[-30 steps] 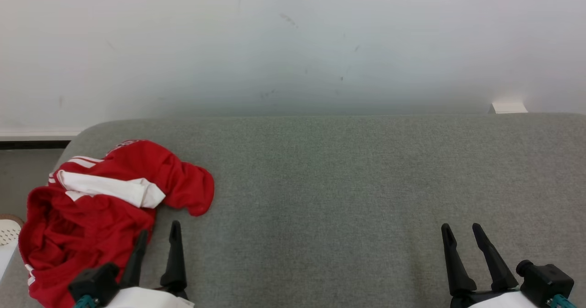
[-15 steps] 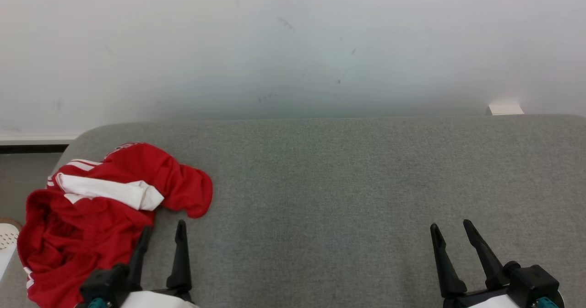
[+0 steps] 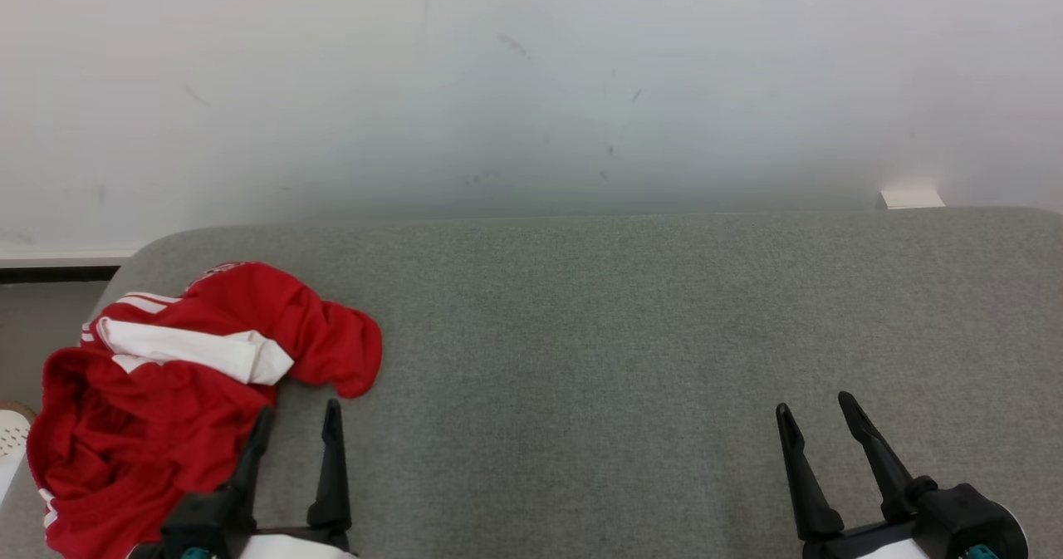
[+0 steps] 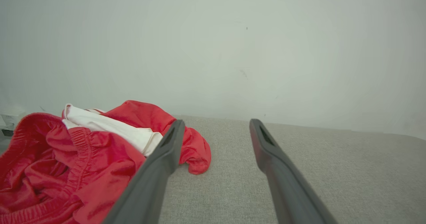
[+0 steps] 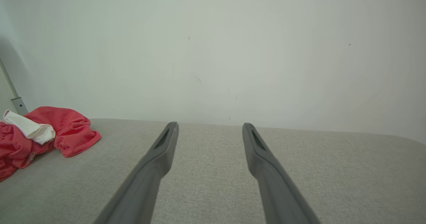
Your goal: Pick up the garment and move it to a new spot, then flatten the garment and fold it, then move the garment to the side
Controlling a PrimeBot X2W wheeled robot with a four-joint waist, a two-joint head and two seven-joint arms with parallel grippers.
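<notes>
The left claw (image 3: 298, 409) stands open at the lower left of the head view, its two dark fingers spread and pointing to 12 o'clock, with nothing between them. Its outer finger (image 3: 253, 451) lies over the near right edge of the red garment (image 3: 208, 351). Whether it touches the cloth cannot be told. The inner finger stands over bare grey cover just beside the cloth.

In the left wrist view the left claw (image 4: 217, 121) is spread just as wide. The garment (image 4: 83, 150) bulks at 9 to 10 o'clock of it, behind and past the left finger.

The garment is a crumpled heap of red cloth with a white panel folded across its top, thin white stripes at its far side and a gathered elastic hem. It rests at the left end of the grey fabric-covered counter (image 3: 581, 335), near the rounded far corner, and one red lobe reaches toward 3 o'clock.

The right claw (image 3: 814, 404) is open and empty too, over bare counter at the lower right, well apart from the garment, which lies at about 9 o'clock of it. In the right wrist view the right claw (image 5: 209, 124) frames bare counter, with the garment (image 5: 66, 127) at the far left.

A pale scuffed wall (image 3: 531, 85) rises behind the counter.
</notes>
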